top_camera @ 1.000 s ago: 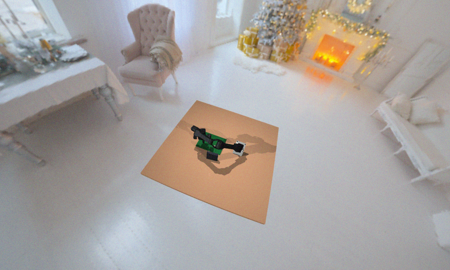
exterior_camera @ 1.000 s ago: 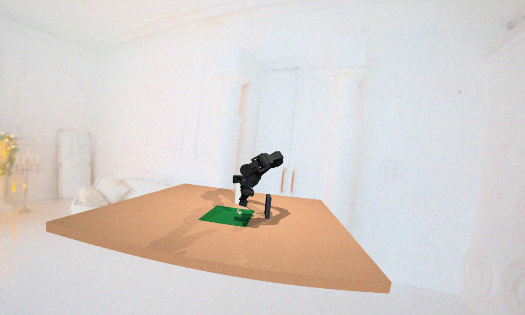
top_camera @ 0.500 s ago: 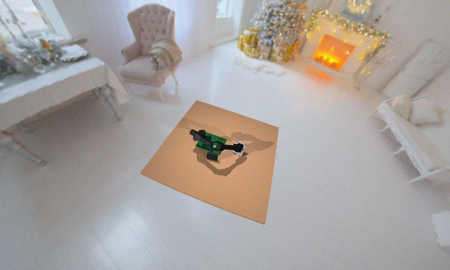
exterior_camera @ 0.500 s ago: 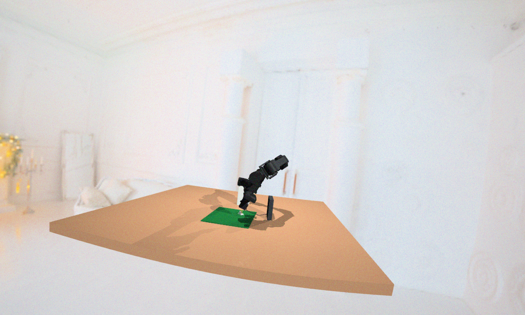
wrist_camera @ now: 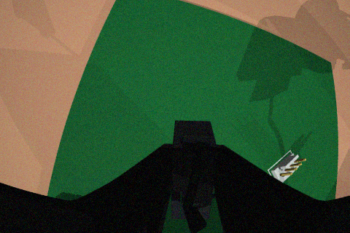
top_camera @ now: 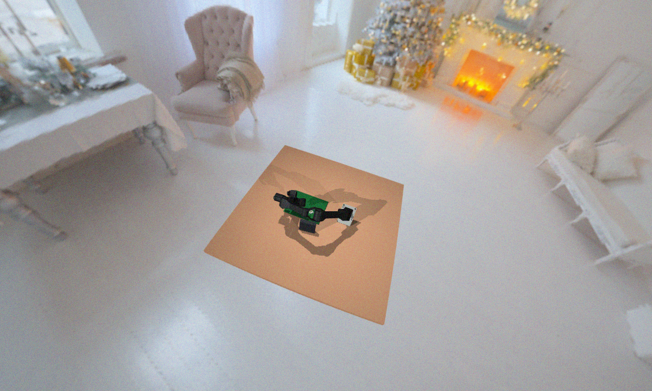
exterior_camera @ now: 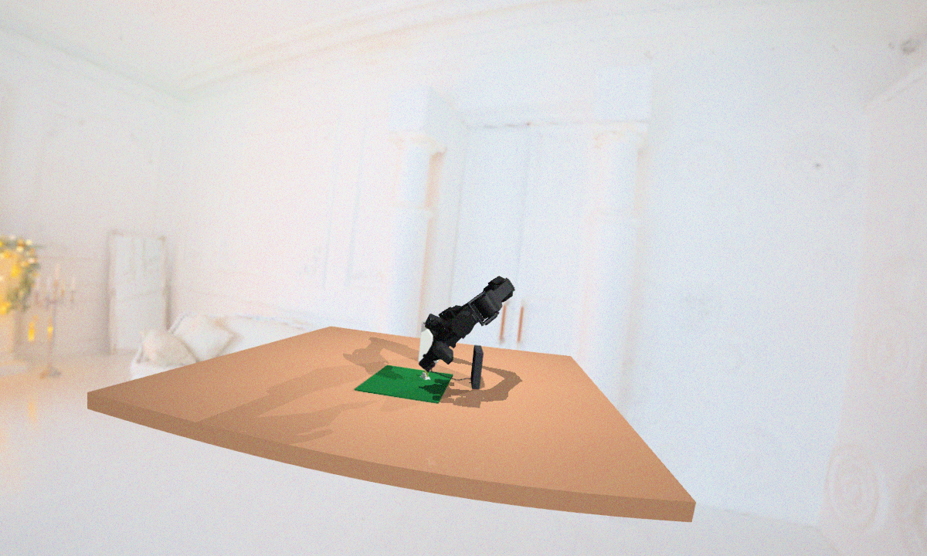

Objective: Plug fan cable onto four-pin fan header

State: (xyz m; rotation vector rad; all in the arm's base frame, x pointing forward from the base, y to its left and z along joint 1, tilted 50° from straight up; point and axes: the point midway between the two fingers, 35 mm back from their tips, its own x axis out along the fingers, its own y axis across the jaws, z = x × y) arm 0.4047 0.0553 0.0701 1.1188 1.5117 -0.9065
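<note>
The green board [top_camera: 313, 199] [exterior_camera: 394, 388] [wrist_camera: 146, 62] lies flat on the table. The white header [exterior_camera: 429, 378] [wrist_camera: 282, 171], with its gold pins bare, stands near one edge. My gripper [exterior_camera: 426, 367] [wrist_camera: 192, 153] is low over the board, tilted in the exterior view, and shut on the fan's plug. In the wrist view the header is right of and slightly below the fingertips, so the plug is off the pins. The plug's outline merges with the black fingers. A dark cable [wrist_camera: 195, 215] shows below them. The dark fan [top_camera: 307, 226] [exterior_camera: 477, 367] stands beside the board.
The orange-brown table top [top_camera: 318, 282] [exterior_camera: 522, 442] carries everything. The arm's white base plate [top_camera: 349, 221] is beyond one side of the board. The arm reaches over the board and hides part of it in the top view.
</note>
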